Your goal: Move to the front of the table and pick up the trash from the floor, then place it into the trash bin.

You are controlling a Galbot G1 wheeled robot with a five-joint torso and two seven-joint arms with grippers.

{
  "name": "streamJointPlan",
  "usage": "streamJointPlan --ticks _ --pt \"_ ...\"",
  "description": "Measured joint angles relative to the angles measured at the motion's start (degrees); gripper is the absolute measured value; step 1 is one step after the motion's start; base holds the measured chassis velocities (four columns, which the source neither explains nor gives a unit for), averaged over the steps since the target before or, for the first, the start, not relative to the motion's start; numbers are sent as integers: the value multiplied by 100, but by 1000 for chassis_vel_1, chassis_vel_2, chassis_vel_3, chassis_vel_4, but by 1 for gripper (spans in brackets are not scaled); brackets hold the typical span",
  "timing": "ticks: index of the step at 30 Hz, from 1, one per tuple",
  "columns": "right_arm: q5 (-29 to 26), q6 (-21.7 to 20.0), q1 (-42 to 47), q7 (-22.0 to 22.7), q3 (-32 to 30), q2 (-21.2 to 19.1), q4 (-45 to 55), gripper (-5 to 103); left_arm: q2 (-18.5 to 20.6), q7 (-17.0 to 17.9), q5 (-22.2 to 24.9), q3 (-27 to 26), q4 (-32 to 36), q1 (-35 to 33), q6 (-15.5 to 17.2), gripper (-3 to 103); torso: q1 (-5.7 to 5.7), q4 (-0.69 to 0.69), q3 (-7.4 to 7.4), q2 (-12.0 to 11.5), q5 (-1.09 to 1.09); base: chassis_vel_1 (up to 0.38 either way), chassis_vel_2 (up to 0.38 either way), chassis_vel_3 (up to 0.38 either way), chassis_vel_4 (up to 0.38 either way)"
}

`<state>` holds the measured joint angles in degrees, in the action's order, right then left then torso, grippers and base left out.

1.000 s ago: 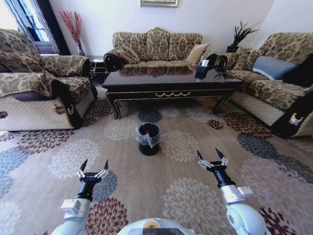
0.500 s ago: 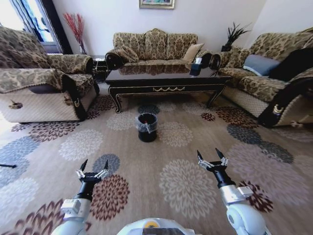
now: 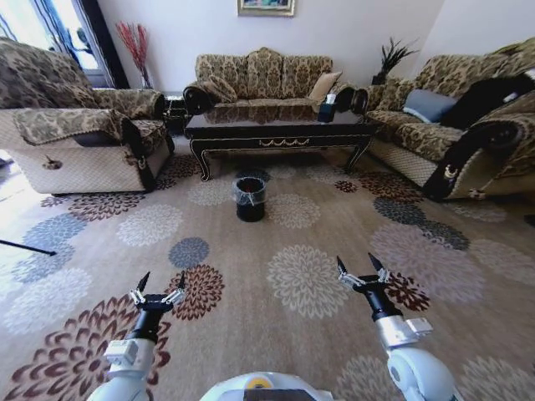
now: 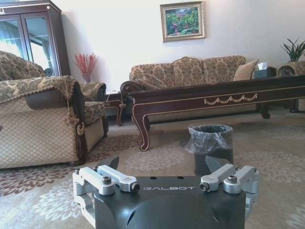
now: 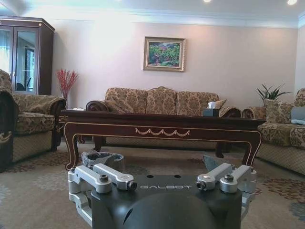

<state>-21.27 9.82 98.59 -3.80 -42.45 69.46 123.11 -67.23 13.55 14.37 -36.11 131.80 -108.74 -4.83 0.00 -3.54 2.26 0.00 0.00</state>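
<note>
- The table [image 3: 280, 127] stands at the far end of the carpet [image 3: 318, 251], its long axis running across the room from left to right, its gold-trimmed front edge facing the robot and a sofa [image 3: 263, 77] just behind it.
- A dark tissue box [image 3: 326, 112] sits near the table's right end.
- The trash bin [image 3: 249, 199] stands upright on the carpet, just in front of the table's front edge (a little left of the table's middle), its bag liner bunched around the rim and its mouth pointing up.
- The left gripper [image 3: 159, 286] hovers high above the carpet, fingers spread and holding nothing, tips pointing toward the table.
- The right gripper [image 3: 361, 269] hovers likewise on the other side, fingers parted and unloaded, well apart from the bin.
- No litter can be made out on the patterned carpet.
</note>
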Motion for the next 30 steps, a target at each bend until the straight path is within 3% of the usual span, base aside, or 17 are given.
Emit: streamJointPlan --ticks 12,30 --pt "0 1 5 0 0 0 0 100 0 0 0 0 0 -1 0 100 -1 -1 -2 0 -1 225 -236 -234 226" --pt "0 0 0 0 0 0 0 100 0 0 0 0 0 0 0 100 0 0 1 0 1 13 -24 -8 21"
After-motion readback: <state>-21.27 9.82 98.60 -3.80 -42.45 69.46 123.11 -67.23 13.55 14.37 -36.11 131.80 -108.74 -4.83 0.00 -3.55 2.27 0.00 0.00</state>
